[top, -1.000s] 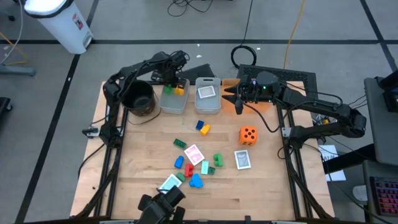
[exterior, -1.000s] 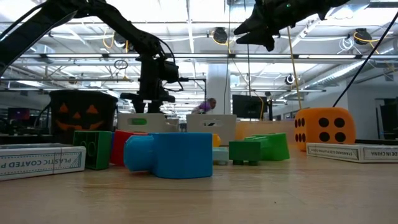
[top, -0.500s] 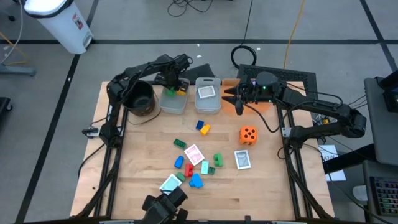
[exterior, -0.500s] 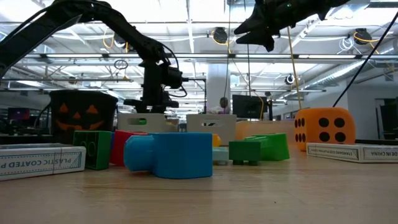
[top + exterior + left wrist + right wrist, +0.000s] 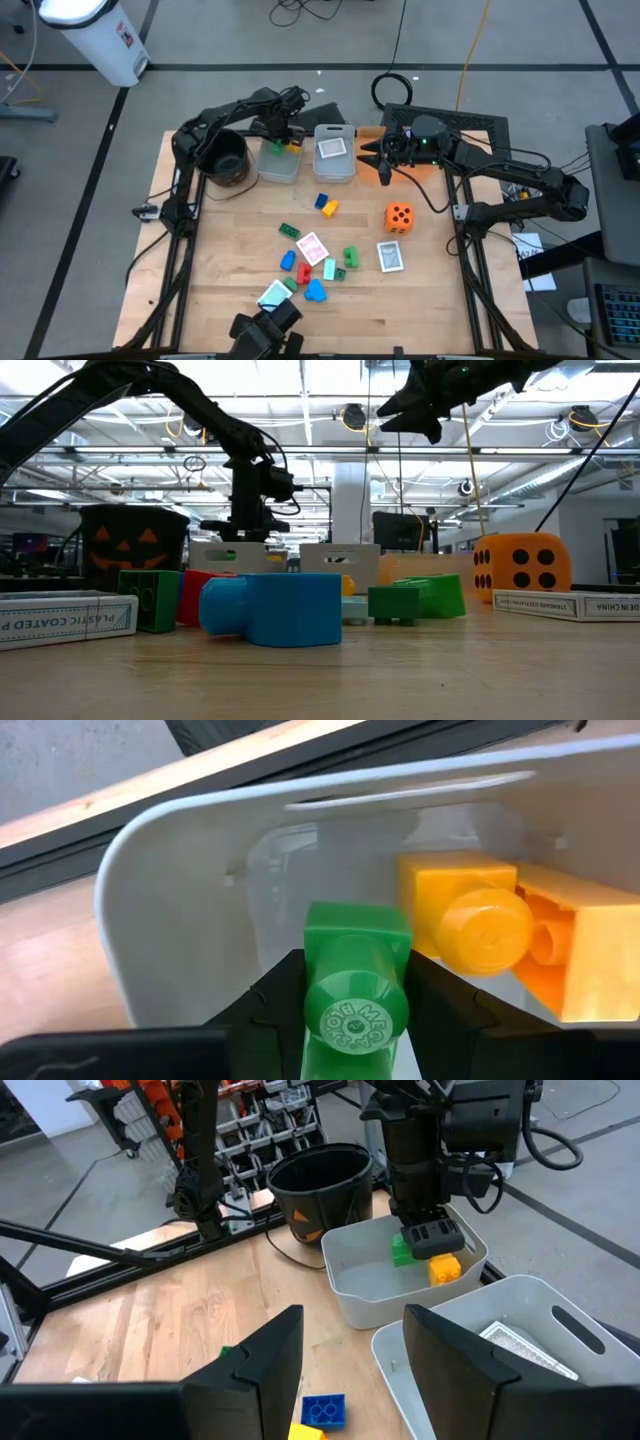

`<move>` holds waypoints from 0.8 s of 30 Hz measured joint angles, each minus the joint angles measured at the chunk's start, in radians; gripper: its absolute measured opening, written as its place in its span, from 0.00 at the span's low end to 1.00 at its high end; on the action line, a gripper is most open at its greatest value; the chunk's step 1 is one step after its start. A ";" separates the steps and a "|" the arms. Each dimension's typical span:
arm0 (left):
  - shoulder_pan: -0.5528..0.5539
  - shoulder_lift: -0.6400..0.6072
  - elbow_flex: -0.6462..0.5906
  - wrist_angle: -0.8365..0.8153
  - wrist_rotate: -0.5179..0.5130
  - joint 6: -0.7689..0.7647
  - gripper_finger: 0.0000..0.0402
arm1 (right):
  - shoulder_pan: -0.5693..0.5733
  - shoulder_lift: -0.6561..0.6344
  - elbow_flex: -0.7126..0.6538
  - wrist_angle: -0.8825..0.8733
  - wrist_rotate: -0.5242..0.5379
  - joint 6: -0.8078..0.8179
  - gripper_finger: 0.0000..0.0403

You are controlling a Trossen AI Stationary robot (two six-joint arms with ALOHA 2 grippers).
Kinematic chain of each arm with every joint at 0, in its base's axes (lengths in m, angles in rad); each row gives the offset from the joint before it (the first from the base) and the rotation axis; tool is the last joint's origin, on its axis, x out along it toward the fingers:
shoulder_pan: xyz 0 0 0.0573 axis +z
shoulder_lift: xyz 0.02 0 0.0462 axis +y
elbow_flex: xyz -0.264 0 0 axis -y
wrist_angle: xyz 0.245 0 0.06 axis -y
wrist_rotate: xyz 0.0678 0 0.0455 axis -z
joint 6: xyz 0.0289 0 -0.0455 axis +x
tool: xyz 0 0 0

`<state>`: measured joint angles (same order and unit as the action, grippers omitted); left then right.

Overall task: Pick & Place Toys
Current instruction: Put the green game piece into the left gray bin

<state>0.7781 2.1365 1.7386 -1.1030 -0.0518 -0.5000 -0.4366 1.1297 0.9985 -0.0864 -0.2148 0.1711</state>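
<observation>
Wooden tabletop [image 5: 240,300] fills the middle of the room, with a grey floor around it and ceiling lights far behind. At the back edge stand a round black pot [image 5: 224,156], then two clear bins side by side: the left bin [image 5: 279,170] and the right bin [image 5: 335,168], which has a playing card [image 5: 332,148] lying in it.

The left gripper [image 5: 355,1010] hangs down into the left bin, its two fingers [image 5: 270,1010] closed on a green block [image 5: 355,975] held between them. Just beside that block, a yellow block [image 5: 500,920] lies inside the same bin against the wall. From the right wrist camera the green block [image 5: 402,1248] and the yellow one [image 5: 444,1267] show under the left arm's black claw.

The right gripper [image 5: 381,160] hovers well above the table, just to the right of the right bin, fingers [image 5: 260,1370] parted with nothing between them.

Out on the open wood sit the other toys: an orange die [image 5: 399,216] on the right, a card [image 5: 391,256] just in front of it, a blue and yellow pair of blocks [image 5: 326,205] near the bins, and a cluster farther forward with a patterned card [image 5: 312,247], green blocks [image 5: 349,258] and blue blocks [image 5: 315,290]. One more card [image 5: 272,295] lies near the front edge.
</observation>
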 joint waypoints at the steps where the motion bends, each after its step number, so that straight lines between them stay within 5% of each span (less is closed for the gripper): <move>1: 0.000 0.000 0.000 0.001 -0.001 0.000 0.33 | 0.000 0.000 0.000 0.000 0.000 0.000 0.41; 24: 0.037 0.000 0.000 0.020 0.026 -0.010 0.33 | 0.000 0.000 0.000 0.000 0.000 0.000 0.41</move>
<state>0.8150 2.1365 1.7386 -1.0832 -0.0254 -0.5099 -0.4366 1.1297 0.9985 -0.0864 -0.2150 0.1711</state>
